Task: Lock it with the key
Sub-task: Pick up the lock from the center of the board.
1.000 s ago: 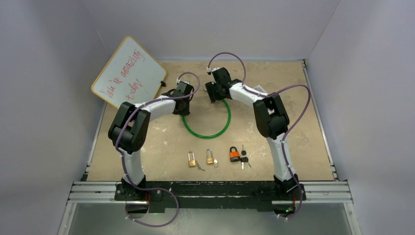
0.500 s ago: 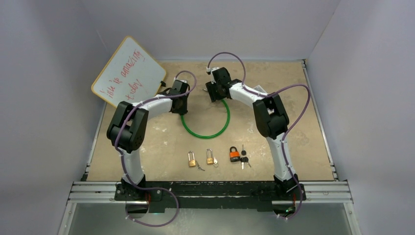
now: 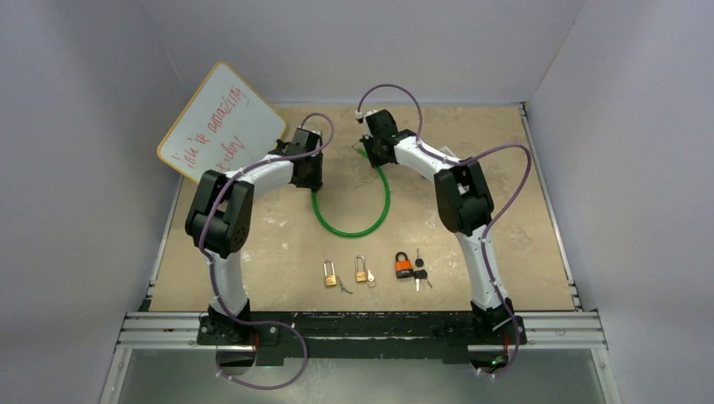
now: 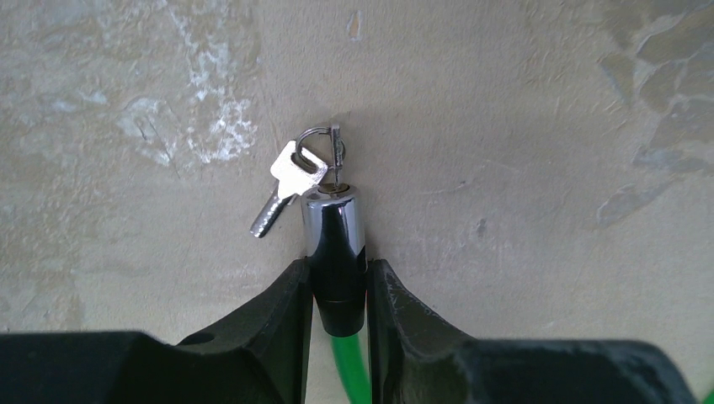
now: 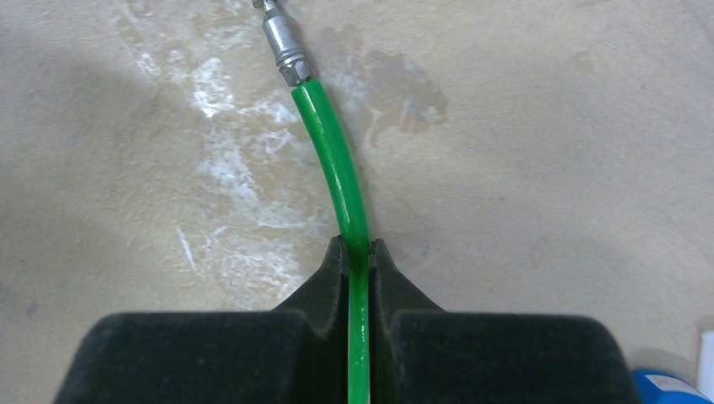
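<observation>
A green cable lock (image 3: pixel 354 229) lies in a loop at mid-table. Its chrome and black lock cylinder (image 4: pixel 335 227) sits between my left gripper's (image 4: pixel 337 273) fingers, which are shut on it. A key (image 4: pixel 337 156) is in the cylinder's end, and a spare key (image 4: pixel 282 189) hangs from its ring. My right gripper (image 5: pixel 359 252) is shut on the green cable (image 5: pixel 333 168) a little behind the cable's metal pin end (image 5: pixel 282 46), which points free over the table. In the top view the left gripper (image 3: pixel 310 172) and the right gripper (image 3: pixel 375 151) are a short way apart.
Two brass padlocks (image 3: pixel 329 273) (image 3: pixel 362 270) and an orange padlock (image 3: pixel 403 266) with keys (image 3: pixel 419 273) lie near the front edge. A whiteboard (image 3: pixel 221 122) leans at the back left. A blue object (image 5: pixel 669 387) shows at the right wrist view's corner.
My right gripper has closed on the green cable. The left gripper has carried the lock cylinder slightly toward the back, and the cable loop has narrowed.
</observation>
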Tool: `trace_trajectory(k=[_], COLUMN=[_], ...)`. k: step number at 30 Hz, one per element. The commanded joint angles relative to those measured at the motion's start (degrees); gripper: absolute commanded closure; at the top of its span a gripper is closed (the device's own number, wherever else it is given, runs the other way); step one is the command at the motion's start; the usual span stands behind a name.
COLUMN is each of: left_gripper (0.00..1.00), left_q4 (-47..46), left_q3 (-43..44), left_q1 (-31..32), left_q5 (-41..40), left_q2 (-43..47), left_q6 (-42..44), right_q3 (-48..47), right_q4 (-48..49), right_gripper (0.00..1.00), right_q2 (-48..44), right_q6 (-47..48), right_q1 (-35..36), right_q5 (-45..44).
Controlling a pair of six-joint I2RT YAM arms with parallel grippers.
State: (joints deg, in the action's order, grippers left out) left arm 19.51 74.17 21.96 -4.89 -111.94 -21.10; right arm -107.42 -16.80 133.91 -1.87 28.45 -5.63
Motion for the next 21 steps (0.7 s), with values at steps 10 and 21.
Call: trace_trajectory(k=[10, 21], left_gripper=[1.00, 1.00], left_q4=[-7.85, -12.19], left_q3=[-4.55, -14.92], left_q1=[-4.42, -4.47], left_q5=[16.86, 30.11], left_q2=[18.85, 37.31], left_q6=[4.58, 7.11], right_q3=[6.63, 22.58], right_q4=[-2.17, -4.79], right_gripper=[1.00, 1.00], right_q2=[-23.63, -44.06], right_q6=[-8.71, -12.93], right_q1=[-0.85, 2.88], right_q5=[5.54, 14.99])
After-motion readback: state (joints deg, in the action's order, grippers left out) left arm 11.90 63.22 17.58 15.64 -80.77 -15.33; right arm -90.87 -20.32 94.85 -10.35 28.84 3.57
